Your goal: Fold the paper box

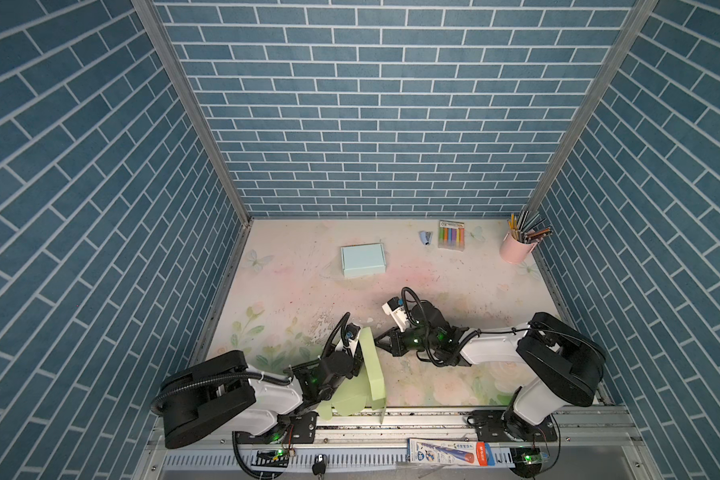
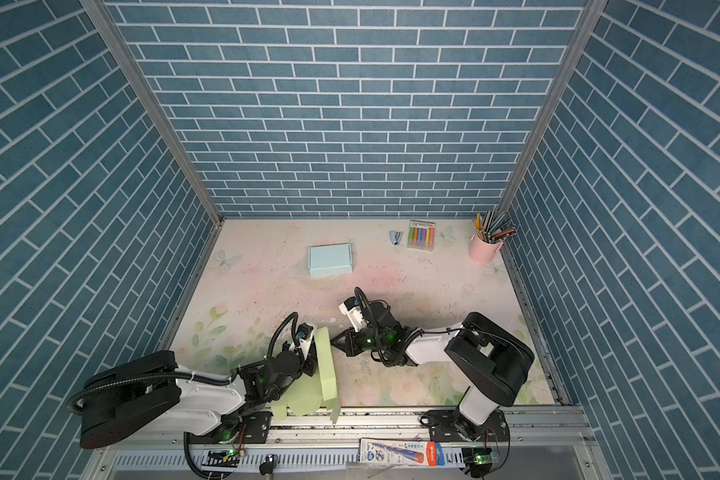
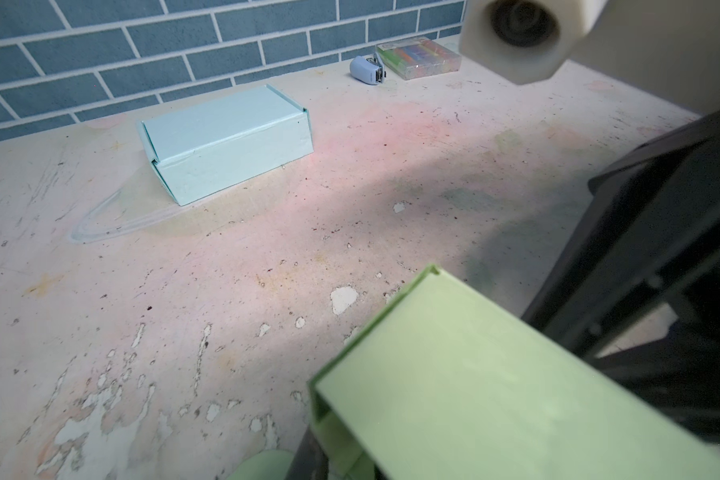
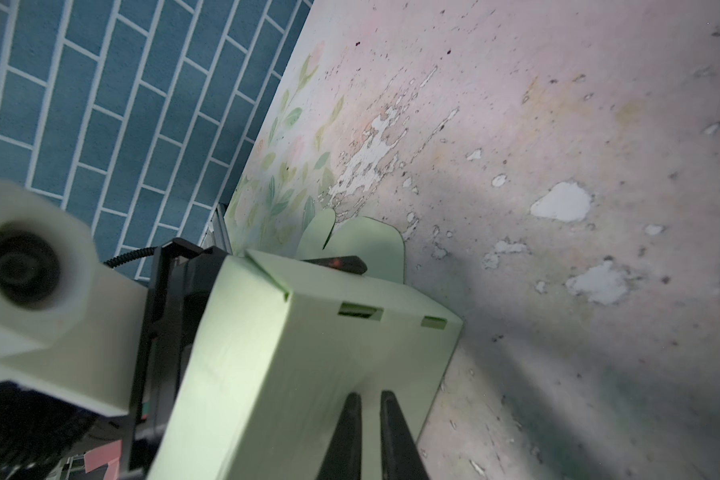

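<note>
A: Where's the box they're meant to fold?

B: The green paper box (image 1: 373, 365) is right in the left hand (image 1: 354, 359), at the near edge of the counter (image 1: 454, 282). That hand looks clamped on one raised wall, with one finger (image 4: 337, 263) inside. It's half-made, I'd say. One side is standing, and the rounded flaps (image 4: 366, 241) lie loose under that hand's wrist.

A: And the right hand?

B: The right hand (image 4: 368, 397) has its fingers drawn almost together with nothing between them. The tips are right at the box's outer wall, but I can't tell whether they touch it.

A: How would it handle?

B: It's thin card, so it'll be very light. The panels should be stiff and the creases floppy, so it would swing or buckle if pushed away from a fold line. A hard pinch would crush it. I'd hold a wall edge close to a crease, as the left hand does, and press near the slots (image 4: 360, 311) where the tabs go.

A: Anything in the way?

B: Little. A finished blue box (image 1: 362, 259) sits well beyond both hands. The stapler (image 1: 425, 237), marker pack (image 1: 451, 235) and pink pencil cup (image 1: 516, 249) are farther off, beyond the right hand. The tight spot is the two hands crowding each other. The metal rail (image 1: 433, 415) runs along the counter's near edge, and the flaps seem to hang over it.
</note>
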